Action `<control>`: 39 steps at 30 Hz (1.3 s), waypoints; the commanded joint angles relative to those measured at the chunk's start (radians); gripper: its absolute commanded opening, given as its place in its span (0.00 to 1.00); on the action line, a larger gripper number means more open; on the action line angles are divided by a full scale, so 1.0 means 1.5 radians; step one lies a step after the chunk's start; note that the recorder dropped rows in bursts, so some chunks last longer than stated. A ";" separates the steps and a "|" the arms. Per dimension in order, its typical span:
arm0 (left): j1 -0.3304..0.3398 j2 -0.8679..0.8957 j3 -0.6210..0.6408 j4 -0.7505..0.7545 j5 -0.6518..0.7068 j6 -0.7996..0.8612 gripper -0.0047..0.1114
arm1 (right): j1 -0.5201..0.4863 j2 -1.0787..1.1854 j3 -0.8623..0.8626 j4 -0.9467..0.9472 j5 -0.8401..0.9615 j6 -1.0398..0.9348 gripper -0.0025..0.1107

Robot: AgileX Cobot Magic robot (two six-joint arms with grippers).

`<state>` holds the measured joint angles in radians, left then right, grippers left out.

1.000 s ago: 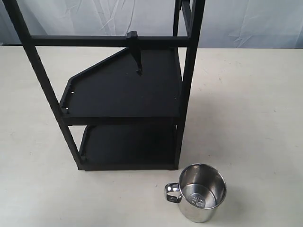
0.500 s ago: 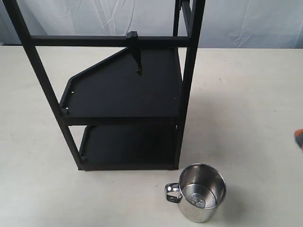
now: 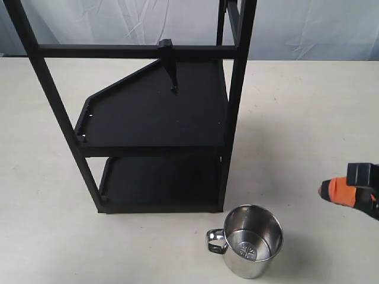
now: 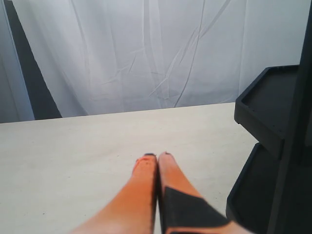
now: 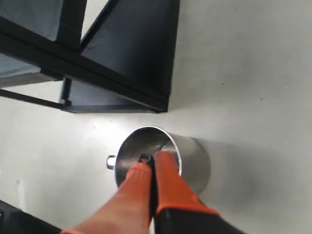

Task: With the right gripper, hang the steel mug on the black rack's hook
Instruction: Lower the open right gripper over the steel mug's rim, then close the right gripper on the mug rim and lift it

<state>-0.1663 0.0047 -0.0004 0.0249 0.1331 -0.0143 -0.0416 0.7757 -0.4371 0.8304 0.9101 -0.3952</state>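
The steel mug (image 3: 251,239) stands upright on the table by the front right foot of the black rack (image 3: 154,112), its loop handle (image 3: 215,241) pointing left. The hook (image 3: 170,70) hangs from the rack's upper crossbar, with nothing on it. My right gripper (image 3: 324,190) comes in from the right edge, shut and empty, to the right of the mug and apart from it. In the right wrist view its orange fingers (image 5: 153,158) lie in line with the mug (image 5: 195,163). My left gripper (image 4: 157,156) is shut and empty over bare table, beside the rack (image 4: 273,102).
A pale table (image 3: 308,118) carries everything. White cloth (image 3: 308,23) hangs behind it. The rack's two shelves (image 3: 160,177) hold nothing, and its right post (image 3: 235,106) rises just behind the mug.
My right gripper has come into the exterior view from the right edge and moved left toward the mug. The mug and the rack have not moved.
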 commanded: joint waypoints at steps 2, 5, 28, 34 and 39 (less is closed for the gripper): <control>-0.003 -0.003 0.000 0.003 -0.004 -0.002 0.05 | 0.005 0.098 -0.080 -0.133 0.071 0.047 0.01; -0.003 -0.003 0.000 0.003 -0.004 -0.002 0.05 | 0.040 0.139 -0.098 -0.133 0.070 0.047 0.01; -0.003 -0.003 0.000 0.003 -0.004 -0.002 0.05 | 0.406 0.256 -0.146 -0.435 -0.105 0.276 0.02; -0.003 -0.003 0.000 0.003 -0.004 -0.002 0.05 | 0.413 0.302 -0.146 -0.437 -0.098 0.276 0.02; -0.003 -0.003 0.000 0.003 -0.004 -0.002 0.05 | 0.413 0.326 -0.146 -0.426 -0.100 0.276 0.25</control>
<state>-0.1663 0.0047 -0.0004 0.0249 0.1331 -0.0143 0.5735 1.2520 -0.6501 0.1856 0.7658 0.0241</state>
